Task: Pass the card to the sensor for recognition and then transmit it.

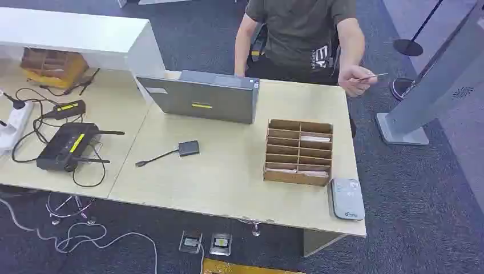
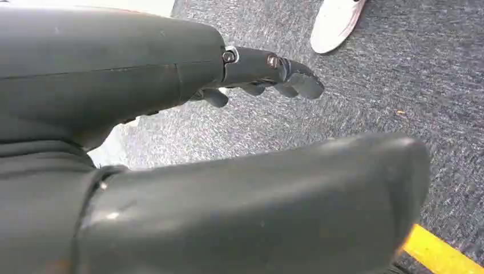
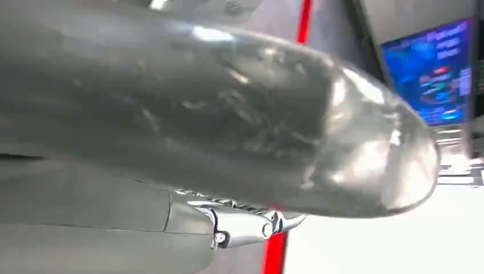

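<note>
A person sits behind the table and holds a thin card out past the table's far right corner in one hand. The grey card sensor lies flat at the table's near right corner, far from the card. My left hand hangs over dark carpet, thumb and fingers apart, holding nothing. My right hand shows its big thumb and the tips of silver fingers, with nothing between them.
A cardboard slot organiser with a few cards stands beside the sensor. An open grey laptop, a small adapter, a black router and cables sit on the table. A grey stand rises at the right.
</note>
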Controlling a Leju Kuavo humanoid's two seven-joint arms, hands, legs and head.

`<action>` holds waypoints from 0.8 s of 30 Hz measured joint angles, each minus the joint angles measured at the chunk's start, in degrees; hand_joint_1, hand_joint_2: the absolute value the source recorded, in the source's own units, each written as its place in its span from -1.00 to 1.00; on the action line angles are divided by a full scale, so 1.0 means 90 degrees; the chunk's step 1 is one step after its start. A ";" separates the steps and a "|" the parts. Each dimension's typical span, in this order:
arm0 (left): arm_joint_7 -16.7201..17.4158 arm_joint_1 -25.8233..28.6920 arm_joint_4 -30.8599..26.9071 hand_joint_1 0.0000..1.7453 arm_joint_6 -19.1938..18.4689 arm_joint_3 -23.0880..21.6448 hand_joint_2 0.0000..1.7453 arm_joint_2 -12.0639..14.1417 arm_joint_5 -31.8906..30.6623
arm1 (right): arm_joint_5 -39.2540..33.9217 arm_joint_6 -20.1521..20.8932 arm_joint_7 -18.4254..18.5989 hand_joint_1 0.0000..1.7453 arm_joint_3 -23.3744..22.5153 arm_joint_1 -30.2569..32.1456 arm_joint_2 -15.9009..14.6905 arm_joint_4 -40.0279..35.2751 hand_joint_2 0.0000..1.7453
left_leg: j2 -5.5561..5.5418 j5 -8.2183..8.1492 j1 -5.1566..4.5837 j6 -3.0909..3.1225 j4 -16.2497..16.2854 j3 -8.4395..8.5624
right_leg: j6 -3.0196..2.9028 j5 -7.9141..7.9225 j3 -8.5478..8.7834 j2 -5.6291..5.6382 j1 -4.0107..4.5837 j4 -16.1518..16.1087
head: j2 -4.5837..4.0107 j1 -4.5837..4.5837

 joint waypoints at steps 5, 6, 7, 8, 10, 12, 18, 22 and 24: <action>0.0058 -0.0015 0.0000 -1.00 0.0012 0.0000 -1.00 -0.0002 -0.0010 | 0.0979 0.0007 0.0617 -1.00 0.0165 -0.0045 -0.0224 -0.0636 1.00 | -0.0002 0.0000 0.0001 0.0000 -0.0001 -0.0006 | 0.0000 0.0000 0.0002 -0.0003 0.0000 0.0001 | 0.0000 -0.0005; 0.0063 -0.0020 0.0000 -1.00 0.0010 0.0000 -1.00 -0.0002 -0.0017 | 0.1032 0.0010 0.0692 -1.00 0.0260 -0.0060 -0.0319 -0.0743 1.00 | -0.0002 0.0000 0.0001 0.0000 -0.0001 -0.0006 | 0.0000 0.0000 0.0002 -0.0003 0.0001 0.0002 | 0.0000 0.0000; 0.0066 -0.0027 0.0000 -1.00 0.0005 0.0000 -1.00 -0.0002 -0.0034 | 0.1066 0.0015 0.0745 -1.00 0.0389 -0.0077 -0.0430 -0.0842 1.00 | -0.0002 -0.0001 0.0000 0.0000 -0.0001 -0.0010 | 0.0000 0.0000 0.0002 -0.0001 0.0000 0.0002 | 0.0000 0.0002; 0.0066 -0.0037 0.0000 -1.00 -0.0002 0.0000 -1.00 -0.0002 -0.0048 | 0.1080 0.0015 0.0750 -1.00 0.0522 -0.0076 -0.0546 -0.0915 1.00 | -0.0002 -0.0001 0.0000 0.0000 -0.0001 -0.0006 | 0.0000 0.0000 0.0002 -0.0001 0.0000 0.0002 | 0.0000 -0.0005; 0.0066 -0.0048 0.0000 -1.00 -0.0019 0.0000 -1.00 -0.0002 -0.0083 | 0.1078 0.0017 0.0796 -1.00 0.0751 -0.0073 -0.0761 -0.0995 1.00 | -0.0004 0.0000 0.0000 0.0001 -0.0001 -0.0009 | 0.0000 0.0000 0.0003 -0.0009 0.0000 0.0002 | 0.0000 0.0005; 0.0066 -0.0049 0.0000 -1.00 -0.0032 0.0000 -1.00 -0.0002 -0.0097 | 0.1071 0.0037 0.0838 -1.00 0.1035 -0.0068 -0.1052 -0.1075 1.00 | -0.0006 0.0000 0.0000 0.0001 -0.0001 -0.0023 | 0.0000 0.0000 0.0006 -0.0012 -0.0001 0.0002 | 0.0000 0.0002; 0.0053 -0.0089 0.0000 -1.00 -0.0168 -0.0071 -1.00 0.0017 -0.0223 | 0.2128 0.1303 0.0935 -1.00 0.2877 -0.0710 -0.2189 -0.1794 1.00 | -0.0019 0.0004 0.0000 0.0004 -0.0002 -0.0014 | 0.0000 0.0000 0.0002 -0.0030 -0.0001 0.0006 | 0.0000 -0.0010; -0.0015 -0.0092 0.0000 -1.00 -0.0211 -0.0126 -1.00 0.0022 -0.0328 | 0.3123 0.2903 0.1277 -1.00 0.4069 -0.1656 -0.2644 -0.2085 1.00 | -0.0039 0.0011 0.0003 0.0001 -0.0002 -0.0025 | 0.0000 0.0000 0.0001 -0.0043 0.0002 0.0009 | 0.0000 -0.0008; -0.0039 -0.0093 0.0000 -1.00 -0.0221 -0.0151 -1.00 0.0024 -0.0328 | 0.3031 0.3639 0.1289 -1.00 0.4780 -0.2228 -0.2822 -0.2175 1.00 | -0.0039 0.0011 0.0003 0.0001 -0.0002 -0.0026 | 0.0000 0.0000 -0.0001 -0.0043 0.0003 0.0010 | 0.0000 -0.0015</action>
